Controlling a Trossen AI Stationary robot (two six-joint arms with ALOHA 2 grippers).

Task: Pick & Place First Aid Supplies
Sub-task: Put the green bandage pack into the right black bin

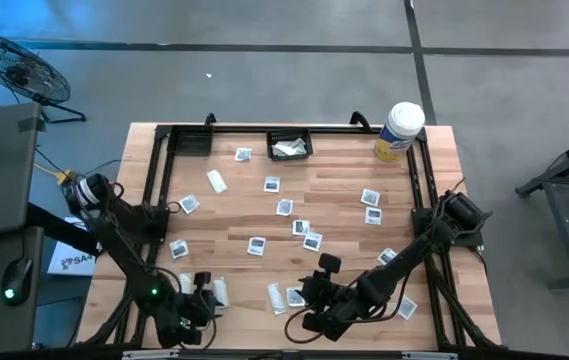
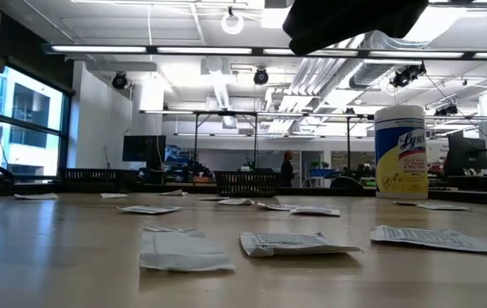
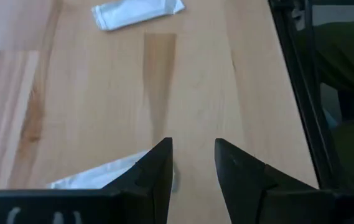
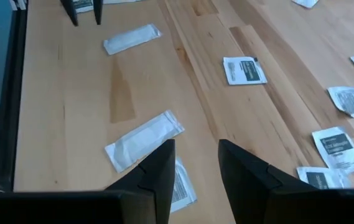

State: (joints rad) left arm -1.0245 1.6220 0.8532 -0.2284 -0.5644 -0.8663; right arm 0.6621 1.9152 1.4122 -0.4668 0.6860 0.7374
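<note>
At the near edge of the desk we see both arms low over the wood. The left gripper sits near the front left corner, its jaws apart with a narrow gap of bare wood between them; a white strip packet lies under the inner finger, and we cannot tell whether it is touched. Just beyond it lies a second white strip, with clear wood between — the black frame rail runs close along one side, so room there is tight.

The right gripper hovers near the front middle, jaws apart and holding nothing. Just ahead of it a long white strip lies aslant, and a printed square packet shows partly under one finger. Farther on we see another square packet and more squares toward the desk's right side.

The middle of the desk carries scattered square packets, most of them apart but two touching, with open lanes of wood between. At the far edge a black basket holds a few white packets, and the white tub stands upright near the far right corner.
</note>
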